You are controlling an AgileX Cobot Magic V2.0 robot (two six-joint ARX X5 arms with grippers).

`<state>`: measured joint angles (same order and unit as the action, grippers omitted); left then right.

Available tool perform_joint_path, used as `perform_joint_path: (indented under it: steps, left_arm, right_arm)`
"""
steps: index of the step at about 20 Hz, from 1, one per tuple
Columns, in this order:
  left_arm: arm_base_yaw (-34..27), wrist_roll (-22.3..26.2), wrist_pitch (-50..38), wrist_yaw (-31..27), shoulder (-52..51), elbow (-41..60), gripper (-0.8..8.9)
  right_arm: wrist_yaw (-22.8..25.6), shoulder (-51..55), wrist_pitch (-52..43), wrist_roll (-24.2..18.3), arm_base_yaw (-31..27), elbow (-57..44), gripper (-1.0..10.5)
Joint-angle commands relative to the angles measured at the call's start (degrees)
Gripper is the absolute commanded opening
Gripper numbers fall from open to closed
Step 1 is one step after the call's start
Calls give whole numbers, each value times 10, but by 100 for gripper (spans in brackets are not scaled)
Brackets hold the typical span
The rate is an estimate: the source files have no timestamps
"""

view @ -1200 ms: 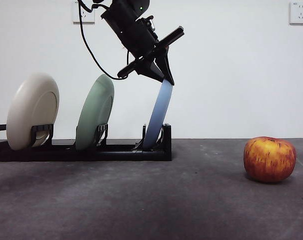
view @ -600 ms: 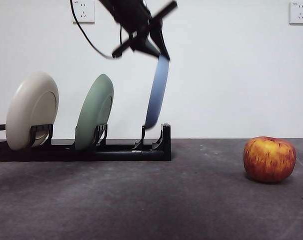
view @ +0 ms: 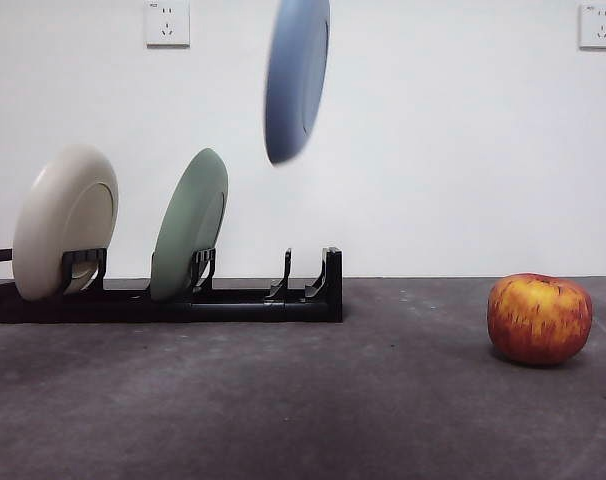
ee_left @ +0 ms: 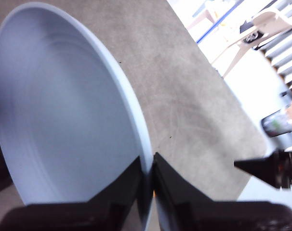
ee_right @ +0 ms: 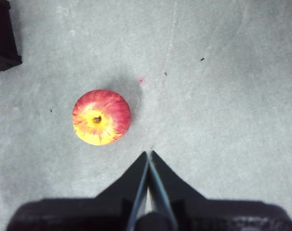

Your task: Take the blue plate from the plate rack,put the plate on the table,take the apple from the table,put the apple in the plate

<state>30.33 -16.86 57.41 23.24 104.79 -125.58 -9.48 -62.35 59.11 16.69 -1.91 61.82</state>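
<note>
Left gripper (ee_left: 147, 175) pinches the rim of the matte, round blue plate (view: 296, 75), hanging edge-on above the black slotted plate rack (view: 233, 298); right gripper (ee_right: 148, 166), jaws pressed together, hovers over the streaked red apple (ee_right: 101, 117) on the rough grey table (view: 303, 400), near its right edge

Front cam: low, near table (view: 283, 400) height, looking level across at the white wall, close in. Plate rack (view: 183, 300) at 9 o'clock, apple (view: 539, 318) at 4 o'clock.

Left wrist cam: rides the left gripper (ee_left: 148, 173), very close on the blue plate (ee_left: 64, 115), table behind; shares that plate with the front cam.

Right wrist cam: high above the table (ee_right: 223, 96), facing straight down, apple (ee_right: 101, 117) at 9 o'clock; shares apple and a rack corner (ee_right: 2, 36) with the front cam.
</note>
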Motion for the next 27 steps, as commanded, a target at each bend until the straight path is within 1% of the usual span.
perform_joint_path:
  steps: [1,3,5,6,8,10,11,13,16,18,20,21,22,24,27]
  left_arm:
    - [10,56,7,-24,-28,-2,-8]
    - [15,75,26,-28,-43,-2,-8]
    - [22,111,61,-47,-58,-2,-8]
    - [28,128,82,-68,-63,-2,-8]
    - [48,166,137,-132,-72,-2,-8]
    - [75,188,183,-196,-75,-1,-8]
    - [90,191,183,-219,-77,6,-9]
    - [116,191,183,-233,-87,20,-8]
    - [156,191,183,-236,-98,45,-8]
    - [187,194,183,-262,-107,76,-9]
    - [235,196,183,-342,-126,151,-8]
    - [252,196,181,-371,-133,191,-9]
    - [265,195,163,-388,-139,231,-9]
    - [280,196,85,-394,-151,318,-9]
    - [292,196,-6,-413,-149,451,-9]
  right_arm:
    - [-2,-1,-1,-4,1,3,1]
    - [-2,-1,-1,-4,1,3,1]
    - [-2,-1,-1,-4,1,3,1]
    - [-2,-1,-1,-4,1,3,1]
    - [-2,-1,-1,-4,1,3,1]
    - [-2,-1,-1,-4,1,3,1]
    - [-2,-1,-2,-4,1,3,1]
    - [-2,-1,-3,-4,1,3,1]
    - [-2,-1,1,-4,3,3,1]
    - [-2,-1,6,-4,8,3,1]
    - [-2,-1,14,-8,15,3,1]
    - [-2,-1,17,-8,21,3,1]
    - [-2,-1,19,-8,29,3,1]
    - [-1,-1,17,-10,51,3,1]
    - [1,-1,-3,-40,89,3,1]
